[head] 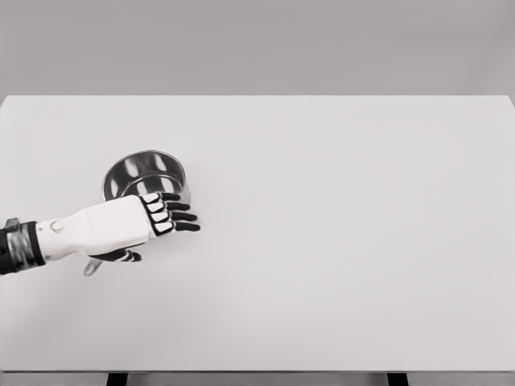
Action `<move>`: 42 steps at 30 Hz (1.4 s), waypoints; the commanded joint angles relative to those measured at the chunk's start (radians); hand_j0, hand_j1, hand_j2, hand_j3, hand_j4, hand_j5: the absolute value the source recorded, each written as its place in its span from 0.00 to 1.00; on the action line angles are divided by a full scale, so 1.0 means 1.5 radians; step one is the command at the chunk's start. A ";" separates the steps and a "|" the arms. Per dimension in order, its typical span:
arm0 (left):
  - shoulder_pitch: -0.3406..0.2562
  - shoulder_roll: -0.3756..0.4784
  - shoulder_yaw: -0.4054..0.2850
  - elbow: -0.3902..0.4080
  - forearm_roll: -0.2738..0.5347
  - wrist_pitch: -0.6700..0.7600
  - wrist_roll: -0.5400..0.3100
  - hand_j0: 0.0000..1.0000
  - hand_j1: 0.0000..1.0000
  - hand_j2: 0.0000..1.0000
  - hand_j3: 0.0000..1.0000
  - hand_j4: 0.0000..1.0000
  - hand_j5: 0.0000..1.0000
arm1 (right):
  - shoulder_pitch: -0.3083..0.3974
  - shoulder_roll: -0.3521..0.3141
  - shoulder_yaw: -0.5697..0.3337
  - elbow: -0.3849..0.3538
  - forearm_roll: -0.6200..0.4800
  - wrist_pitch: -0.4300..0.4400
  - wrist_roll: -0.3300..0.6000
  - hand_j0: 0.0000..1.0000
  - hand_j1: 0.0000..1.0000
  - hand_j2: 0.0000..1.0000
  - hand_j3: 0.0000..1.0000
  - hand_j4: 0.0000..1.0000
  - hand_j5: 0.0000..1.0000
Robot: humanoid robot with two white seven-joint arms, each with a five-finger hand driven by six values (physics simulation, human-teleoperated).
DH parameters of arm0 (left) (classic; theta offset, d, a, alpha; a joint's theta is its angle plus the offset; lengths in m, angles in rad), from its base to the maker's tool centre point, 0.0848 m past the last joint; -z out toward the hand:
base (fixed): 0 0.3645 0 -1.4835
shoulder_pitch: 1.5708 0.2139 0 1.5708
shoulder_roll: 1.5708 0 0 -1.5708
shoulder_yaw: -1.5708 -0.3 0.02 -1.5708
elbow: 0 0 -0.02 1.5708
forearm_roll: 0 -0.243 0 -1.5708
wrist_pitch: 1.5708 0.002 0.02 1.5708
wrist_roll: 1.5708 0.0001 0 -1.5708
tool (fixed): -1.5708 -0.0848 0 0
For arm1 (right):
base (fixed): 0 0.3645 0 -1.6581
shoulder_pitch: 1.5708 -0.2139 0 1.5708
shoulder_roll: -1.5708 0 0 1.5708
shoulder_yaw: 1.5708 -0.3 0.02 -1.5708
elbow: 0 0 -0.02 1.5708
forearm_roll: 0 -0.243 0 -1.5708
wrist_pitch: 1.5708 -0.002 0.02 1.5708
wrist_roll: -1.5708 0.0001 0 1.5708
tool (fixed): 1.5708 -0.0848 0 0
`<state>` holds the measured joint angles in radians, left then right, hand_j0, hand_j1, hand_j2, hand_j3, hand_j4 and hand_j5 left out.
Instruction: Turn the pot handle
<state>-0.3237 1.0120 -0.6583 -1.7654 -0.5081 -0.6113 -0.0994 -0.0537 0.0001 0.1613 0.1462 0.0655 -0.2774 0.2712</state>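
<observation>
One pot [145, 173] sits on the white table [338, 265], toward the left side and a little above the table's middle height. It is a round, shallow vessel of polished metal, its inner wall mirror-bright with dark and pale reflections banding the curve, the rim a thin, clean circle. Its single handle [92, 266] runs from the pot's body toward 7 o'clock; most of it is hidden under the arm, and only the pale, flattened tip shows below the wrist. One arm is in view, entering from the left edge: the left hand [133, 223] lies across the pot's near edge, at about 6 o'clock of the bowl. The hand has a smooth, glossy white shell over the back and forearm, with black segmented fingers [179, 217] and a dark banded cuff at the far end of the white forearm. Four fingers reach out nearly straight toward 3 o'clock, stacked one below another and loosely spread, while the thumb [121, 256] curls underneath, close by the handle; whether it presses the handle cannot be told. The fingers themselves grip nothing visible. The table is a plain matte slab, rectangular, with two dark leg tops at its near edge.
</observation>
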 commanded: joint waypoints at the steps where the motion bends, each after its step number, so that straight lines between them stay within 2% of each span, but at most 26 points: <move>1: 0.000 0.013 0.001 0.000 0.004 0.000 0.004 1.00 1.00 1.00 1.00 1.00 1.00 | 0.000 0.000 0.000 0.000 0.000 0.000 0.000 1.00 1.00 1.00 1.00 1.00 1.00; 30: 0.020 0.063 0.085 0.000 0.007 0.000 0.021 1.00 1.00 1.00 1.00 1.00 1.00 | 0.000 0.000 0.000 0.000 0.000 0.000 0.000 1.00 1.00 1.00 1.00 1.00 1.00; 31: 0.018 0.063 0.092 -0.001 0.021 0.000 0.021 1.00 1.00 1.00 1.00 1.00 1.00 | 0.000 0.000 0.000 0.001 0.000 0.000 0.000 1.00 1.00 1.00 1.00 1.00 1.00; 35: 0.020 0.107 0.127 -0.001 0.188 0.000 0.021 1.00 1.00 1.00 1.00 1.00 1.00 | 0.000 0.000 0.000 0.000 0.000 0.000 0.000 1.00 1.00 1.00 1.00 1.00 1.00; 37: 0.055 0.109 0.136 -0.001 0.280 0.000 0.022 1.00 1.00 1.00 1.00 1.00 1.00 | 0.000 0.000 0.000 0.000 0.000 0.000 0.000 1.00 1.00 1.00 1.00 1.00 1.00; 38: 0.093 0.107 0.147 -0.001 0.325 0.000 0.031 1.00 1.00 1.00 1.00 1.00 1.00 | 0.000 0.000 0.000 0.000 0.000 0.000 0.000 1.00 1.00 1.00 1.00 1.00 1.00; 39: 0.112 0.106 0.155 -0.001 0.365 0.000 0.036 1.00 1.00 1.00 1.00 1.00 1.00 | 0.000 0.000 0.000 0.000 0.000 0.000 0.000 1.00 1.00 1.00 1.00 1.00 1.00; 41: 0.115 0.108 0.163 -0.001 0.420 0.000 0.034 1.00 1.00 1.00 1.00 1.00 1.00 | 0.000 0.000 0.000 0.000 0.000 0.000 0.000 1.00 1.00 1.00 1.00 1.00 1.00; 42: 0.117 0.108 0.163 -0.001 0.424 0.000 0.034 1.00 1.00 1.00 1.00 1.00 1.00 | 0.000 0.000 0.000 0.000 0.000 0.000 0.000 1.00 1.00 1.00 1.00 1.00 1.00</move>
<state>-0.1335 1.1689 -0.4278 -1.7670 0.0359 -0.6112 -0.0520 -0.0537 0.0001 0.1613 0.1462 0.0656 -0.2774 0.2712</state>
